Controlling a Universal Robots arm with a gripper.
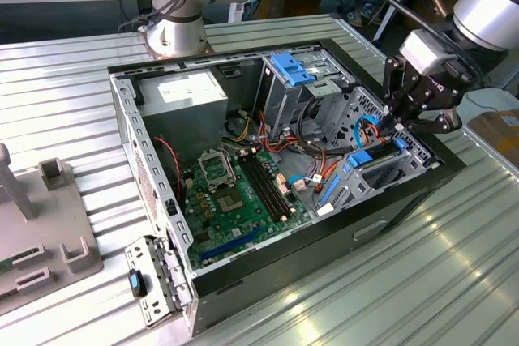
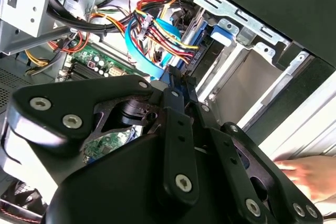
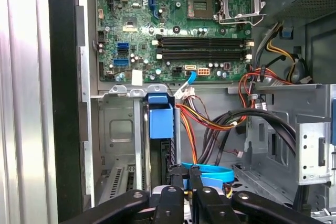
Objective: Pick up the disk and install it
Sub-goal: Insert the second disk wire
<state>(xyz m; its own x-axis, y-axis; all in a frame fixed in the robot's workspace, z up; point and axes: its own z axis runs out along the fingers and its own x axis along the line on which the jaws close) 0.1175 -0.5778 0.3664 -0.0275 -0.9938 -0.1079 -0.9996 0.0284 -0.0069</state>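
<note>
The disk (image 1: 375, 168) stands on edge in the drive bay at the open computer case's (image 1: 122, 111) corner, on the exterior view's right, with blue rail tabs at both ends. In the first wrist view its blue rail (image 3: 160, 118) and dark edge sit in the metal slot. My gripper (image 1: 392, 129) hangs right over the disk's upper end. In both wrist views its fingertips (image 3: 176, 176) are drawn close together, shut, just beside the disk's edge (image 2: 202, 61). I cannot tell whether they touch the disk. The gripper (image 2: 176, 81) (image 3: 186, 174) points down into the bay.
A blue flat cable (image 3: 210, 171) and bundled coloured wires (image 3: 210, 124) run close to the fingers. The motherboard (image 1: 235, 192), grey power supply (image 1: 186, 91) and blue bracket on the cage (image 1: 292, 66) lie further inside. A hand (image 2: 310, 174) rests outside the case. A grey fixture (image 1: 49, 224) stands on the ribbed table.
</note>
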